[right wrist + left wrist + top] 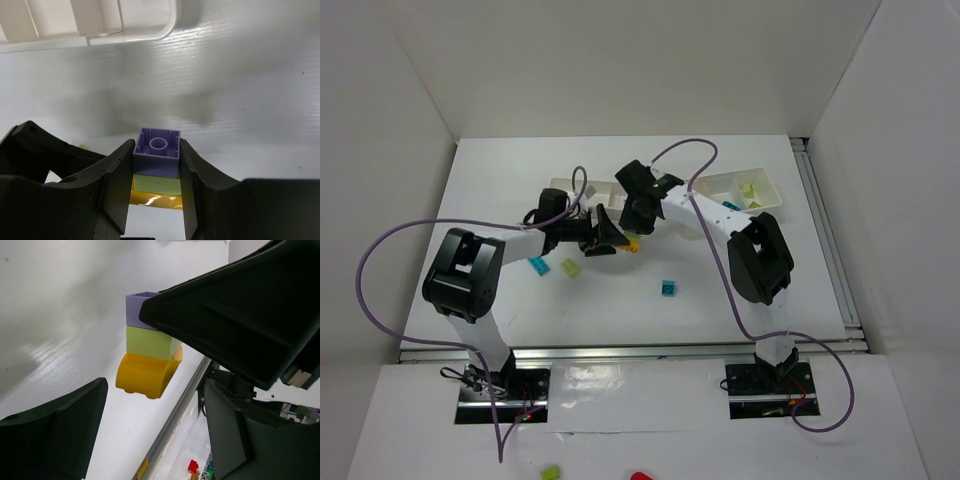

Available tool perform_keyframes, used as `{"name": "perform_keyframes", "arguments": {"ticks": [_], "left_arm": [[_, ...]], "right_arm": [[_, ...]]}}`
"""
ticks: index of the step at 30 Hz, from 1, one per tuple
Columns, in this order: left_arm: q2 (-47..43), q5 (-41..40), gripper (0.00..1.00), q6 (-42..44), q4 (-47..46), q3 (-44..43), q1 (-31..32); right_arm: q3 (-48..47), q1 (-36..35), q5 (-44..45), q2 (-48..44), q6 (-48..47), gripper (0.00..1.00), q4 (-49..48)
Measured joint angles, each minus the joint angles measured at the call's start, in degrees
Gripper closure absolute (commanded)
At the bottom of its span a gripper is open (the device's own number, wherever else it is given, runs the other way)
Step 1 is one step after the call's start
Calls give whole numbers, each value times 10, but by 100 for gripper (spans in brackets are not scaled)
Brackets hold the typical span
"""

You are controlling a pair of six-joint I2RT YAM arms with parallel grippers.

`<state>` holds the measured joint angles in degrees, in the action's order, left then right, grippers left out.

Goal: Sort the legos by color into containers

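Sorting barely begun: right jaws clamp the purple brick (158, 145) topping an unsplit stack (150, 347), left jaws gape alongside; lime legos (748, 188) sit in a tray (724, 187) beyond, three bricks (668, 288) loose in front.

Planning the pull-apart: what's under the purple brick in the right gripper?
A lime green brick is stuck beneath the purple brick, a yellow-orange brick under that. The right gripper covers the purple brick's gripped sides.
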<state>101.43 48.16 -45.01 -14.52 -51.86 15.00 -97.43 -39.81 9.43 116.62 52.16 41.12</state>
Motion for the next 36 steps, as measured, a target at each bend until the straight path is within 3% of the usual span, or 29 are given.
{"name": "perform_keyframes", "arguments": {"ticks": [5,10,18,21,22,24,36], "left_arm": [[6,-7,18,-1,-5,-5,5],[24,-12,39,-18,-37,-9,5],[42,-18,45,-39,-67,-18,9],[43,-17,65,-53,-72,-18,9],[43,-16,81,-58,-74,-18,9],[43,-16,100,-63,-77,-18,9],[42,-12,100,-64,-121,12,0]], "right_arm": [[0,0,-10,-1,-2,81,0],[-1,0,-18,-1,-6,81,0],[-3,0,-19,-1,-9,81,-1],[-5,0,-17,-1,-11,81,0],[-6,2,-17,-1,-12,81,0],[-8,3,-18,-1,-14,81,0],[-9,6,-27,-1,-24,81,2]]}}
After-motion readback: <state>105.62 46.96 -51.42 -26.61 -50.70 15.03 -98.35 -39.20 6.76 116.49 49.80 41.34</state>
